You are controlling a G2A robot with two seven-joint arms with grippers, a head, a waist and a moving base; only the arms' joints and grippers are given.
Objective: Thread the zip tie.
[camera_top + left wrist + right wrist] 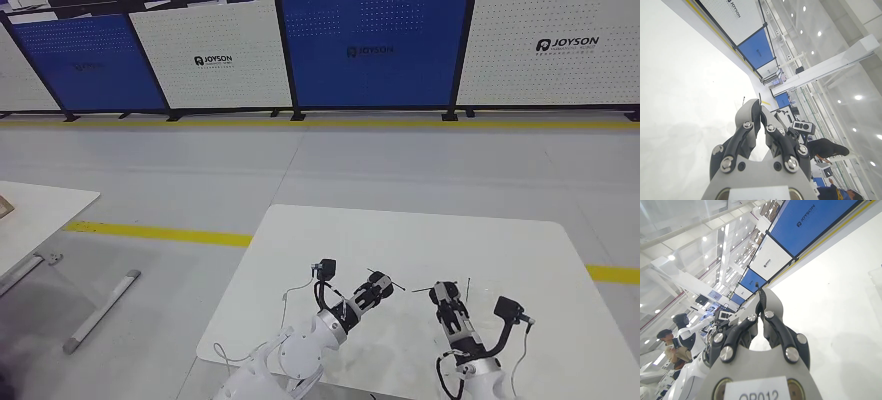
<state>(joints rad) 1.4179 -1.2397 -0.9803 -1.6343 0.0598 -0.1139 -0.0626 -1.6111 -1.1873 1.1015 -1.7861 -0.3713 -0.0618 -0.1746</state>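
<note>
From the top: found left tool point(384, 284) and right tool point(446, 290) close together above the white desk point(330, 240), thin black zip tie point(397, 286) jutting from the left one toward the right.

From the left wrist: saw left tool point(760, 106) pressed together on the zip tie point(759, 97) tail, long axis across the fingers.

From the right wrist: saw right tool point(761, 292) pinching the zip tie point(757, 285) just below its square head, pointed straight out.

Judged it light, springy, slick; best held near each end.
</note>
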